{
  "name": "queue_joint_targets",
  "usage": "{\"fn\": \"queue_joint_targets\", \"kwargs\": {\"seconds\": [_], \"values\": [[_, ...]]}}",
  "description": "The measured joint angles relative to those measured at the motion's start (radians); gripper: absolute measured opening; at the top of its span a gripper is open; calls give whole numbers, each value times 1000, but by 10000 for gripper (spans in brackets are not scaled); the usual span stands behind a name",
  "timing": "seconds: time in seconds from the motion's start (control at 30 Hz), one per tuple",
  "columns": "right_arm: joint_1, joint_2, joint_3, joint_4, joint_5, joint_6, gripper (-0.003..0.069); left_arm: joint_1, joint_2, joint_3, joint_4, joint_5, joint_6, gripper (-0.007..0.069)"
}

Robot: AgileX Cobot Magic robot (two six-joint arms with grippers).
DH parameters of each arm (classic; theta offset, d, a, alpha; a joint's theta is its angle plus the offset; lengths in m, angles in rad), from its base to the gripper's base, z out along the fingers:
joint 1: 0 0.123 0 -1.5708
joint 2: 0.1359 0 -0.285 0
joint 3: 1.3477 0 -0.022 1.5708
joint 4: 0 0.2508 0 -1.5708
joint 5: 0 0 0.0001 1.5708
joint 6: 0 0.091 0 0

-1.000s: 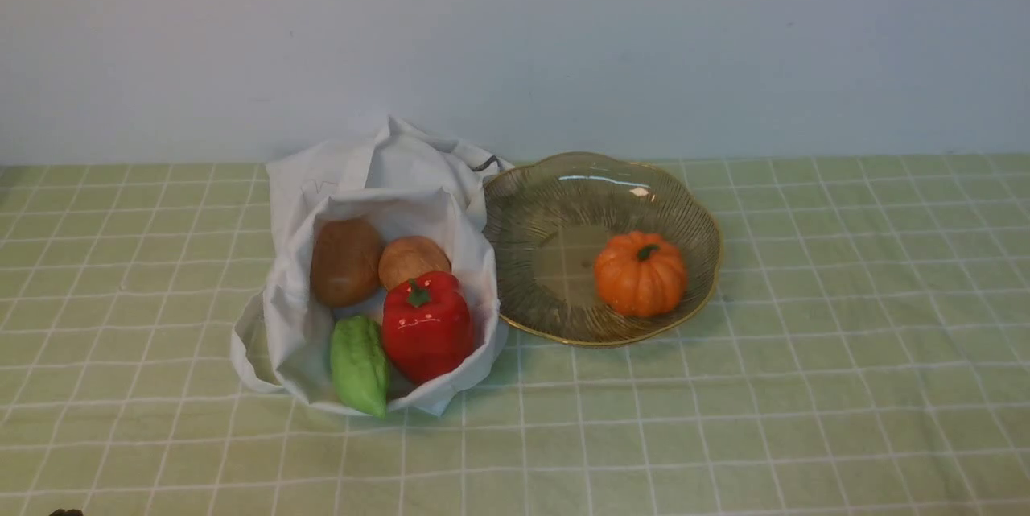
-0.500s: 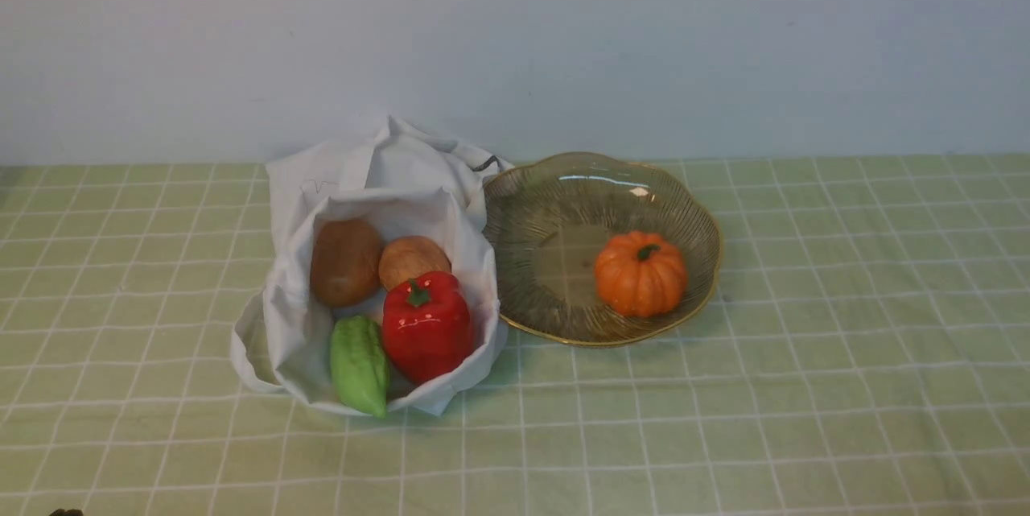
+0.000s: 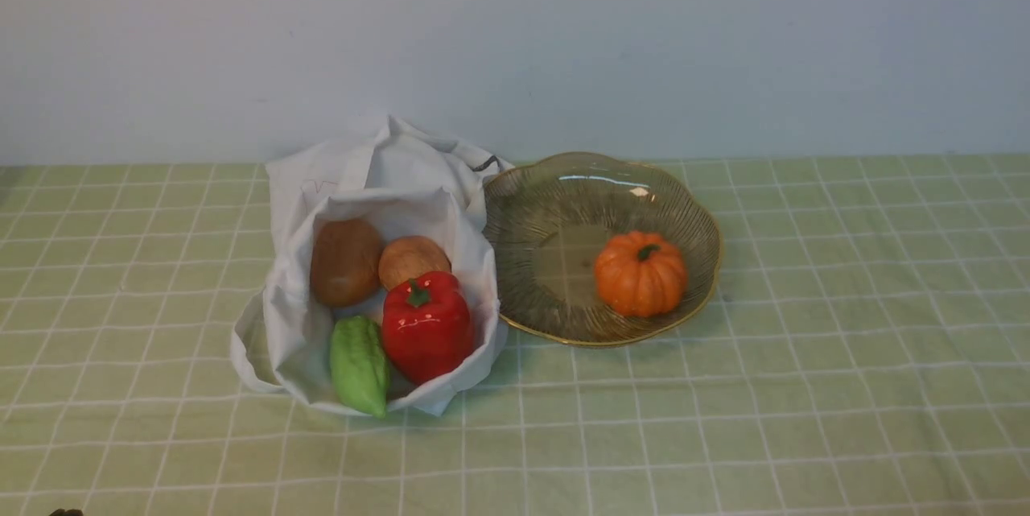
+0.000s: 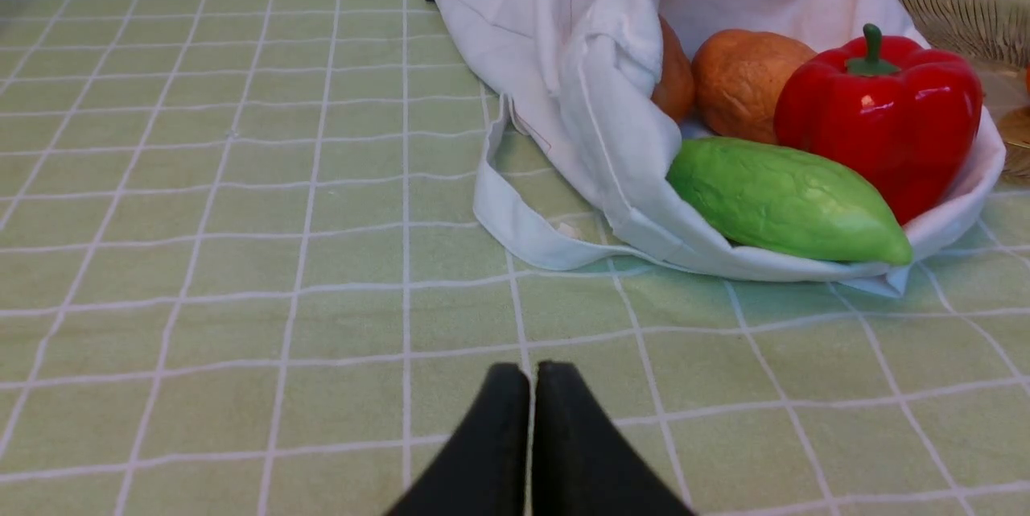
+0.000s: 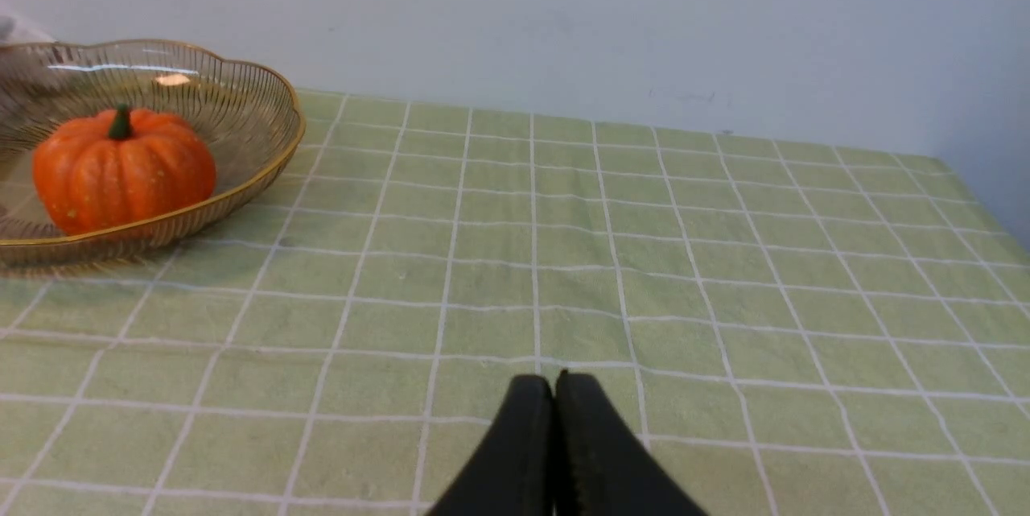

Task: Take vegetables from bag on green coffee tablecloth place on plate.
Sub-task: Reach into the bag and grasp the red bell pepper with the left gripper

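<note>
Front view: bag [image 3: 354, 170] lay open on the cloth [image 3: 805, 387], mouth toward the robot. There were four veg inside:
- dark potato [image 3: 346, 261] at 10 o'clock of the pile
- pale potato [image 3: 412, 257] at 1 o'clock, touching the dark one
- pepper [image 3: 426, 327] at 4 o'clock, stem up, touching the gourd and the pale potato
- gourd [image 3: 359, 365] at 7 o'clock, tip over the bag's near rim

Plate [image 3: 555, 202] sat at 3 o'clock of the bag. Its rim was right against the bag's fold, but I couldn't tell whether they touched. Pumpkin [image 3: 640, 274] was on the plate, off-centre toward 4 o'clock, stem up. Cord [image 3: 485, 164] showed at the bag's 1 o'clock edge, beside the plate rim.

The grippers showed only in the wrist views.

Left gripper [image 4: 531, 371]: fingers pressed together, nothing between them. It was up above bare cloth, well short of the bag; it wasn't touching the cloth. This view caught the bag's side wall hiding most of the dark potato, and the gourd's bumpy skin up close. Only a slice of the plate was visible, past the pepper.

Right gripper [image 5: 554, 381]: fingers closed tight, empty, by bare cloth and well apart from the plate. This view gave the plate's ribbed wall side-on with the pumpkin inside, and the wall [image 5: 644, 17] behind. The bag was only a sliver here.
</note>
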Motion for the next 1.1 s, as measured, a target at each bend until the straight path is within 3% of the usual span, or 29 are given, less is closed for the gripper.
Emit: {"fn": "queue_joint_targets", "kwargs": {"seconds": [0.1, 0.2, 0.23, 0.27, 0.3, 0.43, 0.73, 0.9, 1.1], "values": [[0, 0, 0, 0, 0, 0, -15, 0, 0, 0, -65, 0, -52, -4], [0, 0, 0, 0, 0, 0, -15, 0, 0, 0, -267, 1, -196, -4], [0, 0, 0, 0, 0, 0, -15, 0, 0, 0, -402, 3, -282, -4], [0, 0, 0, 0, 0, 0, -15, 0, 0, 0, -402, 3, -294, -4], [0, 0, 0, 0, 0, 0, -15, 0, 0, 0, -554, 5, -369, -4], [0, 0, 0, 0, 0, 0, -15, 0, 0, 0, -782, 4, -445, -4], [0, 0, 0, 0, 0, 0, -15, 0, 0, 0, -848, -91, -430, -4], [0, 0, 0, 0, 0, 0, -15, 0, 0, -23, -847, -49, -303, -4], [0, 0, 0, 0, 0, 0, -15, 0, 161, -270, -776, 147, -117, -4]]}}
